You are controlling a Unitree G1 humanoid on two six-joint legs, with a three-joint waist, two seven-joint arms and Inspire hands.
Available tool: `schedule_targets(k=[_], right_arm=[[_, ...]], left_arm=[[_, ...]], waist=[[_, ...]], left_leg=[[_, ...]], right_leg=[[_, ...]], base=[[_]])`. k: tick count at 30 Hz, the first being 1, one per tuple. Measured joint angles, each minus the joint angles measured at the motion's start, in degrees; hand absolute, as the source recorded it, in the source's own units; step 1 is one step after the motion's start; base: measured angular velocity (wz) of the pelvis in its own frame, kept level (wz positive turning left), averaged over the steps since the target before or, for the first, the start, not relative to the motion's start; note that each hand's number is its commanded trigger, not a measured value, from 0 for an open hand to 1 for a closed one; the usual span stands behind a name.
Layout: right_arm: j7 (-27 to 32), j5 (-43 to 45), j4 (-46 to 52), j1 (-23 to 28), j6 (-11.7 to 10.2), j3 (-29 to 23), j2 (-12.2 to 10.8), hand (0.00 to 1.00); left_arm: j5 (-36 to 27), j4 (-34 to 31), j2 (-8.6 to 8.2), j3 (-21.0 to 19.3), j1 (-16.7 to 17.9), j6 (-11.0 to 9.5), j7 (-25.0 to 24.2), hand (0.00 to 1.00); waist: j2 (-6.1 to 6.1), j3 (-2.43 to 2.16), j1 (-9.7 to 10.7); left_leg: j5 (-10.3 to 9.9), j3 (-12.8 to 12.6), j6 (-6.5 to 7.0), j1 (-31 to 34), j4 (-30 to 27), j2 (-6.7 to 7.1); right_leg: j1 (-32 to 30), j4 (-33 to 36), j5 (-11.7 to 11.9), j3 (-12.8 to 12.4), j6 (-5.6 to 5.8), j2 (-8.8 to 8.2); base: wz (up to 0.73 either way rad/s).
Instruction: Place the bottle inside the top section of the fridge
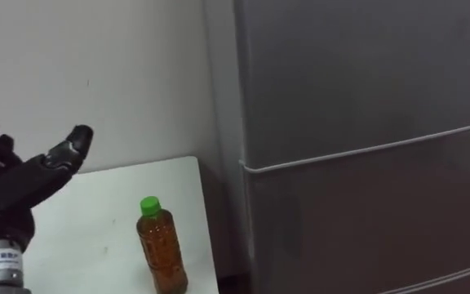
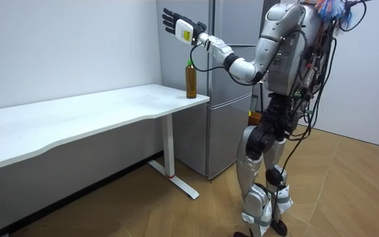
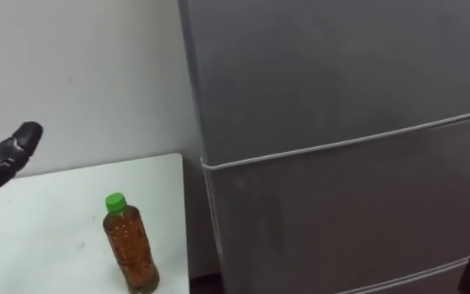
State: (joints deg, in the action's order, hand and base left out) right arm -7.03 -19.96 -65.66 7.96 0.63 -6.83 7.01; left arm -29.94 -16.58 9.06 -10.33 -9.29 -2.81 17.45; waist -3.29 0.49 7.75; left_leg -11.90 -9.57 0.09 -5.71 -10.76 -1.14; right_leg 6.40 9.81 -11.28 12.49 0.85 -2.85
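Left eye view: the robot's left hand (image 1: pixel 23 184) hangs at 9 o'clock, fingers straight and spread, thumb out, holding nothing. It is well apart from the bottle (image 1: pixel 161 253), which stands upright at 6 o'clock near the corner of the table (image 1: pixel 88 220). The spread looks like readying for a grasp round the bottle's body, so the task seems barely begun. The bottle is slim clear plastic holding amber liquid under a green cap (image 1: pixel 149 205); its smooth sides may slip in hard black fingers. The table top is flat matte white with a rounded corner. The fridge (image 1: pixel 341 212), a smooth grey box, takes 12 to 4 o'clock. Its upper door (image 1: pixel 365 73) is closed above a thin pale seam (image 1: pixel 365 152) and probably needs opening first. The bottle stands just beside it, likely for a short carry. In the room view the robot stands before the fridge.
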Motion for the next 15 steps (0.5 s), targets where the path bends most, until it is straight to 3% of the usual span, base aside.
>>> schedule_targets(k=[5,15], right_arm=[[-0.04,0.07,-0.71,-0.79,0.12,0.58,-0.02,0.00],[-1.33,1.82,-1.13,-2.42,1.88,0.68,-0.13,0.00]], left_arm=[[0.05,0.01,-0.05,3.32,-0.10,0.94,-3.64,0.00],[-0.02,0.18,-0.26,7.18,-3.36,6.00,-11.93,0.00]], waist=[[0.22,0.03,0.76],[1.02,0.11,3.07]], left_leg=[[0.00,-1.07,0.00,0.04,-0.09,-0.10],[0.00,-1.45,0.00,-0.02,0.01,-0.08]], right_leg=[[-0.34,0.06,0.01,-0.99,-0.01,0.06],[-0.50,-0.01,0.09,-1.30,0.02,0.05]], base=[[-0.09],[0.00]])
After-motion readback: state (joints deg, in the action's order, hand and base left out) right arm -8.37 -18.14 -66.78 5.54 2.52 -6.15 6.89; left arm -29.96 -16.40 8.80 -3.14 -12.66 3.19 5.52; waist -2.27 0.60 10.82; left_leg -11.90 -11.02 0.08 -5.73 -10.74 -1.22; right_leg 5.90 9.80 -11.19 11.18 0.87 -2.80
